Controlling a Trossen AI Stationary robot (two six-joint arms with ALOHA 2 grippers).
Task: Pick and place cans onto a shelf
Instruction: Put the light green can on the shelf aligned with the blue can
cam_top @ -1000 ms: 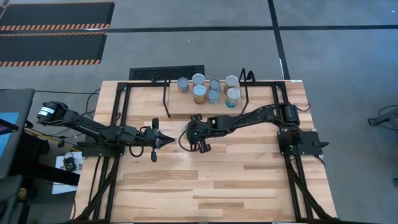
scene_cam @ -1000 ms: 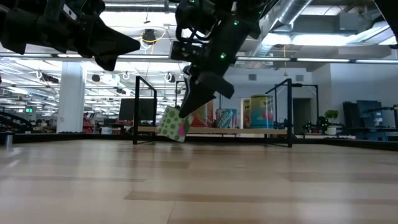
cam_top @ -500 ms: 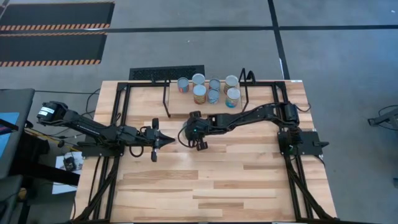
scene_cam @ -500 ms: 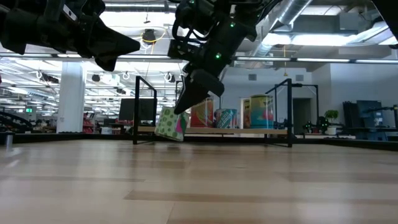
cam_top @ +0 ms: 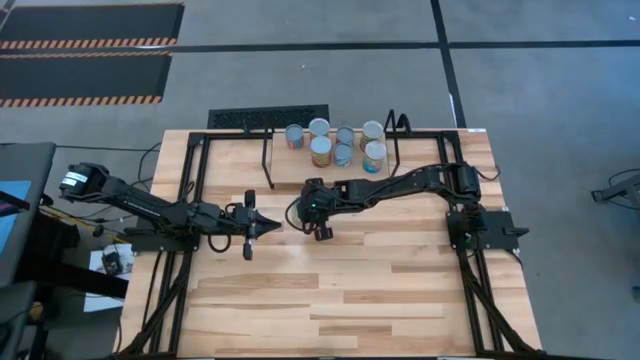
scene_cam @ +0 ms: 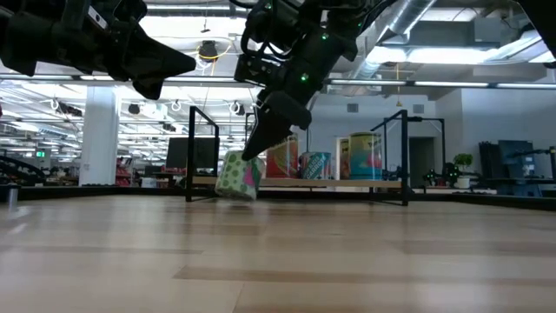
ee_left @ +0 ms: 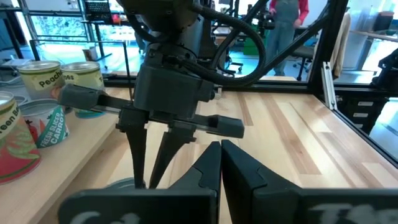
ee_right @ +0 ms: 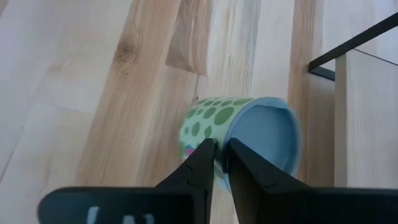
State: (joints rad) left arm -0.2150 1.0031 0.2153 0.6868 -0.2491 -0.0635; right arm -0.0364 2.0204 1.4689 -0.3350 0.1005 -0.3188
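My right gripper is slightly open at the rim of a can with green dots on its label, just in front of the shelf and toward its left end. The shelf is a raised light-wood board on black rod legs. Several cans stand upright on it. My left gripper is shut and empty. It hovers above the table just left of the dotted can and points at it. My right gripper has the dotted can's top rim between its two fingers. One finger is on the label side and the other is on the round silver end. The fingers slant down from above. The can is tilted below them, its lower end close to the table; whether it touches I cannot tell.
The shelf's black rod legs stand close to the dotted can. Black frame rails run along the table's left and right sides. Bare planks fill the table's near half.
My right gripper has barely moved and has opened slightly on the dotted can. The can is a little more upright than before.
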